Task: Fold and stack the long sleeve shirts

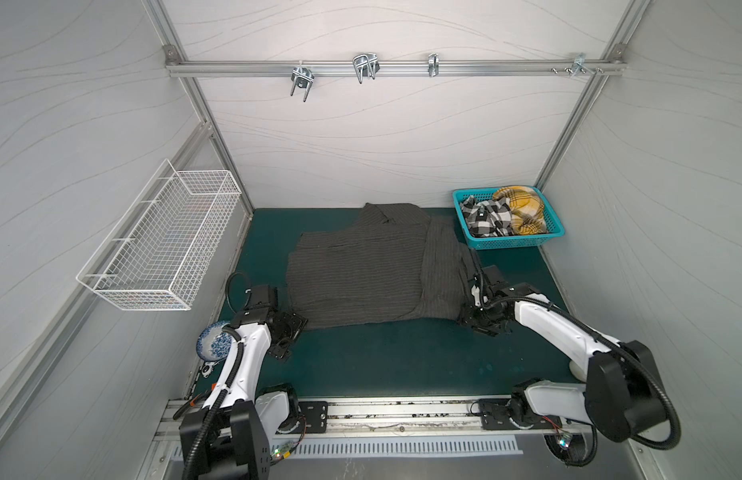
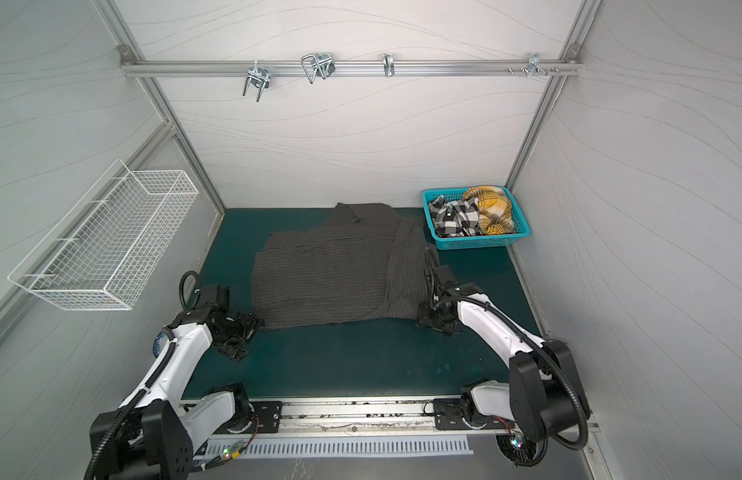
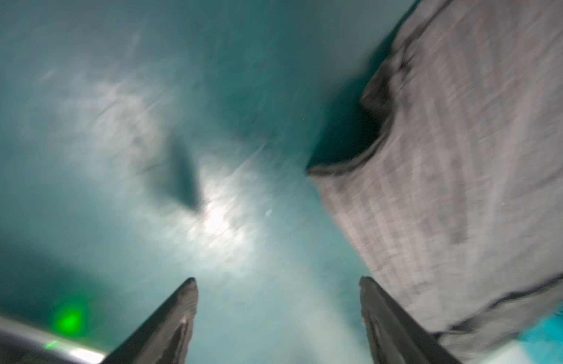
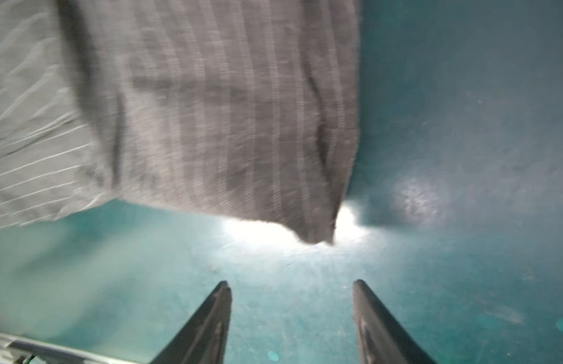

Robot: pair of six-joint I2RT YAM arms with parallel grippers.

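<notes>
one dark charcoal pinstriped cloth shirt (image 1: 361,274) (image 2: 327,274) is lying partly folded on the dark green mat (image 1: 381,361). black-and-white plaid shirt (image 1: 485,218) and yellow plaid shirt (image 1: 523,208) are sitting in the teal plastic basket (image 1: 514,243), far right. left gripper (image 3: 278,280) and right gripper (image 4: 291,283) are hovering at the charcoal shirt's near corners, fingers spread, gripping nothing.

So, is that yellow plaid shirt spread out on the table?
No, the yellow plaid shirt sits bunched in the teal basket, next to the black-and-white plaid shirt.
</notes>
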